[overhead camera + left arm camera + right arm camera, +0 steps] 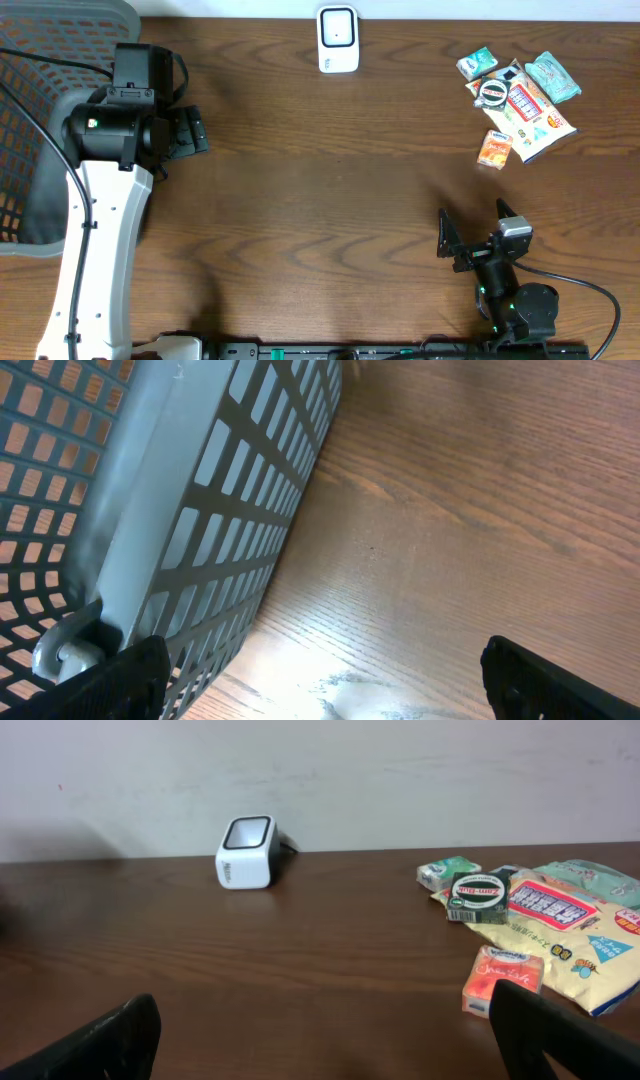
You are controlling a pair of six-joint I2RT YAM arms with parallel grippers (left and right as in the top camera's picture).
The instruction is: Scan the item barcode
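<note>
So, both my claws are spread wide and pinching nothing. My right gripper [468, 236] sits low near the front edge of the table [330, 190], its 2 fingers splayed and aimed toward the far side. My left gripper [195, 132] hangs just beside the grey mesh basket [40, 120] at the left end, well apart from everything I need.

The items wait in a loose pile at the far right corner: a small orange packet [503, 980] nearest me, a yellow bag [560, 935] with a red label [548, 902] on it, a dark round-labelled box [479, 898], a small green box [448, 872] and a pale teal pouch [553, 76]. The white scanner [247, 851] stands at the far middle edge, its dark window tilted up and toward me. Nothing is picked up yet, so the job is barely begun.

My worries, as I judge them: the pieces overlap and touch, so closing on 1 could drag or lift 2. The orange packet lies flat, and my fingers may slide over it or press into the wood. I can see a barcode on the dark box from here, but I might present the wrong face to the window. The left arm, so near the basket, could knock it if swung carelessly.
</note>
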